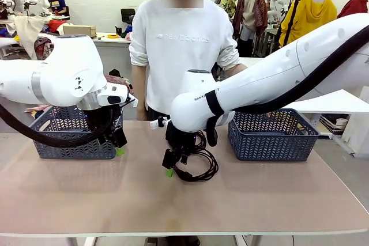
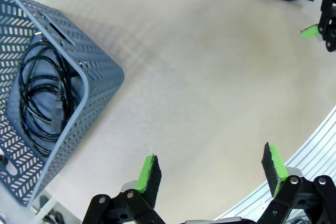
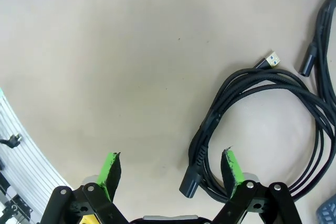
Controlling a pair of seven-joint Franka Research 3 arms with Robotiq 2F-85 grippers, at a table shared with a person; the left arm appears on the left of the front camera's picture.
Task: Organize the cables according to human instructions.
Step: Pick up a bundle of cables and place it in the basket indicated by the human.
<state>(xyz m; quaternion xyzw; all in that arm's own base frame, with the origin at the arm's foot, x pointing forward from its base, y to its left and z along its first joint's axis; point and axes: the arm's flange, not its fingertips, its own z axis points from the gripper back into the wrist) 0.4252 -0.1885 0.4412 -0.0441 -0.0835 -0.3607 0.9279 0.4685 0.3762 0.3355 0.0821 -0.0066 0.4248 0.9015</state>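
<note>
Loose coiled black cables [image 1: 199,164] lie at the table's middle, in front of the person. In the right wrist view one coil [image 3: 262,124] shows a black plug [image 3: 191,184] and a metal connector tip [image 3: 270,59], and a second cable [image 3: 323,51] runs along the right edge. My right gripper [image 1: 170,165] [image 3: 171,167] hovers open just beside that coil, one finger [image 3: 231,166] over its edge, holding nothing. My left gripper [image 1: 120,145] [image 2: 211,169] hangs open and empty over bare table beside the left basket [image 2: 100,77], which holds a coiled cable [image 2: 44,98].
Two grey-blue plastic baskets stand at the back, the left basket [image 1: 69,142] and the right basket [image 1: 271,139]. A person [image 1: 181,50] stands at the far side between them. The table's metal edge [image 2: 315,145] runs close to my left gripper.
</note>
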